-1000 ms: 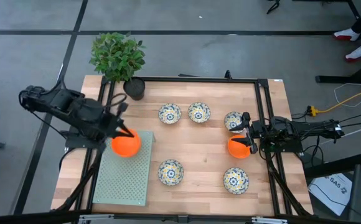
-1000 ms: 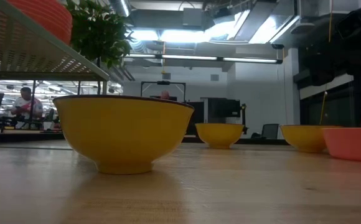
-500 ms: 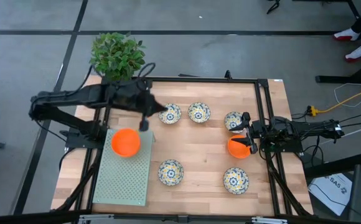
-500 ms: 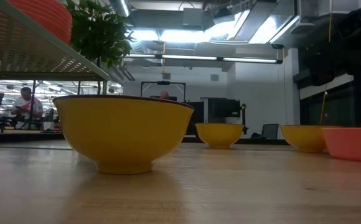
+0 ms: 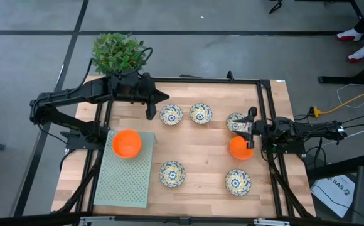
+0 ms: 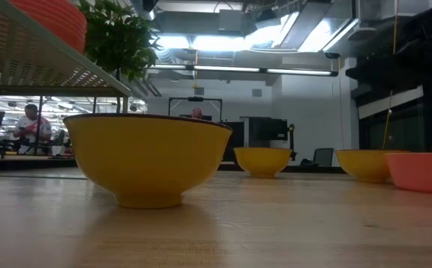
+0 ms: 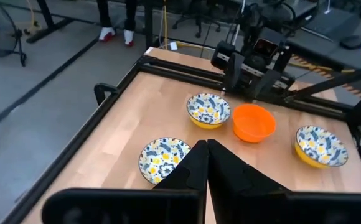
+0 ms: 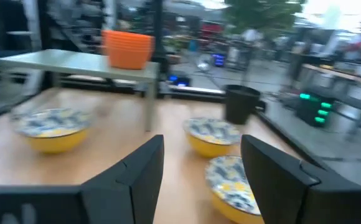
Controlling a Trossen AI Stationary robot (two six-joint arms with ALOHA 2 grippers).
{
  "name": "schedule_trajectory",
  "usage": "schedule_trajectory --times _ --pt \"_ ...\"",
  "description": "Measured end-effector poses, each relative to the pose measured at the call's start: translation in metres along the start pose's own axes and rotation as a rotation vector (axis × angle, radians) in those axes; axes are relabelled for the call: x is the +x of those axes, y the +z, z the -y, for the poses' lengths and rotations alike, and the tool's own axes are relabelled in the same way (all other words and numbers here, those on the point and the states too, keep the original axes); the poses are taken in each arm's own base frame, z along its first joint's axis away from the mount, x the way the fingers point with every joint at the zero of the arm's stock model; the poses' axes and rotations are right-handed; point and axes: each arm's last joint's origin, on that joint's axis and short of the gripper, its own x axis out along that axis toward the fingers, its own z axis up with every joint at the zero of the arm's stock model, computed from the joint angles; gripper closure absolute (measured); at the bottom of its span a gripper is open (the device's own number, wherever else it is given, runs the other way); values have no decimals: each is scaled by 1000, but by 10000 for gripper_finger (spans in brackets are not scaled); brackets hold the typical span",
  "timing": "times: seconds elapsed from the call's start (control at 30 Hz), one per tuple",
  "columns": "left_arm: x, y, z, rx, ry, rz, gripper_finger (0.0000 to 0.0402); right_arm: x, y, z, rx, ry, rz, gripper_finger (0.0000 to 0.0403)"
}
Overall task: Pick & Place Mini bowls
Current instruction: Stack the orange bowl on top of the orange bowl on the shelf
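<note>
Since 1 second ago, the left arm has swung away from the raised rack (image 5: 127,179) and now reaches over the far side of the surface (image 5: 201,150), while the right hand has lifted slightly off the loose orange bowl (image 5: 239,147).

Left hand (image 5: 150,112): fingers pressed together and carrying nothing, as the left wrist view confirms. It sits just beside the far-left patterned bowl (image 5: 171,114). Judgement: it has finished a delivery and is lining up on this bowl as its next pick.

Right hand (image 5: 251,129): fingers partly open, holding nothing. It hovers between the orange bowl and the far-right patterned bowl (image 5: 235,121). From the right wrist view, the gap between its fingers faces patterned bowls, so which bowl it will take cannot be told.

Bowls: 1 orange stack (image 5: 127,143) rests on the rack's far end, evidently the collection point for that colour. 5 patterned bowls stand apart on the surface: 3 along the far row, including the middle one (image 5: 200,113), and 2 near the front, left (image 5: 172,173) and right (image 5: 238,181). Their spacing leaves room for a hand to come down around each.

Plant (image 5: 118,55) in its black pot (image 5: 135,88) stands at the far-left corner, close to the left arm; contact there is a risk.

Progress: early, since 6 bowls remain loose.
</note>
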Motion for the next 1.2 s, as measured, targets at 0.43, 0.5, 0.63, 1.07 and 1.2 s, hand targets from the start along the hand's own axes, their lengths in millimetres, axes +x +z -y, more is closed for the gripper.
schedule_trajectory --times 0.43,0.5,0.63,1.07,1.2 --pt "0 0 0 -87 -17 -4 399 0 7 2 395 -17 71 190" --pt "-2 0 1 -87 -30 -16 400 -1 10 3 580 -31 109 190" --pt "-8 4 1 -72 -24 -42 397 -1 13 6 899 -83 171 190" --pt "-5 6 1 -58 -13 -68 399 2 56 11 857 -93 101 190" --pt "2 4 1 -57 -12 -87 399 15 84 9 736 -76 -154 190"
